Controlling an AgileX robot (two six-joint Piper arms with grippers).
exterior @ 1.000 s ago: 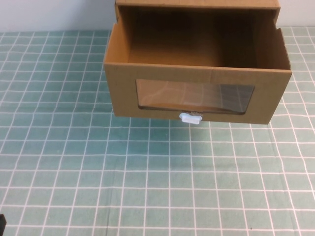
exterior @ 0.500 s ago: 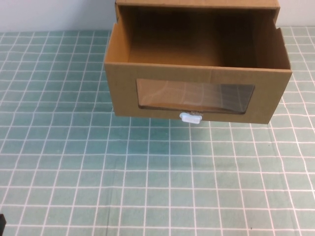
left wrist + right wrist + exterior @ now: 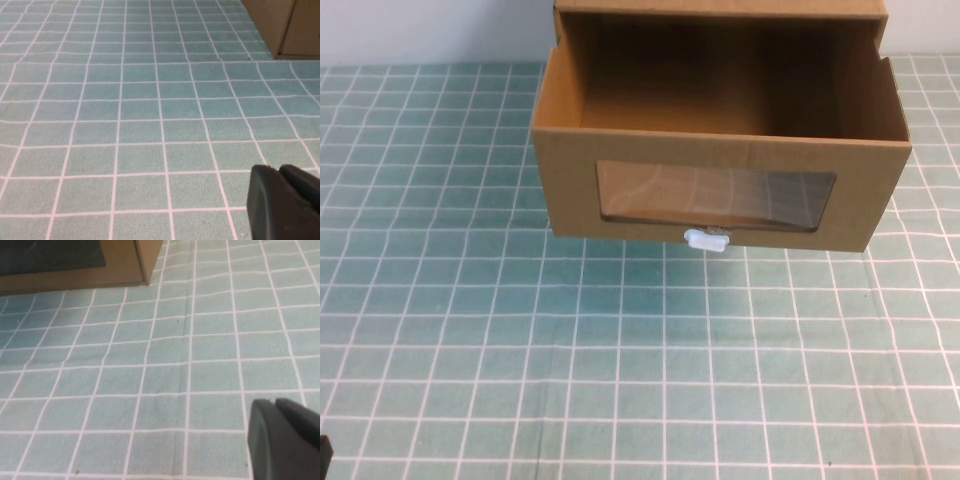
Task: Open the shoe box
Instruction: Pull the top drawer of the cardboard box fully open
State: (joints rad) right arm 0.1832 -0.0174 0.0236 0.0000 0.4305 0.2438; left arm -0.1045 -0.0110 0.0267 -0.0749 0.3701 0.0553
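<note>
Cardboard shoe box open, well beyond closed left hand and closed right hand

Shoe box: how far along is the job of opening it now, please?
Done: the shoe box has its drawer pulled out of the sleeve, and the inside is open from above. In hand: nothing. The white handle is free. The left gripper and right gripper sit over the green mat, apart from the box, jaws shut and empty. Remaining: apparently nothing.

brown shoe box, teal white-gridded cloth
</note>
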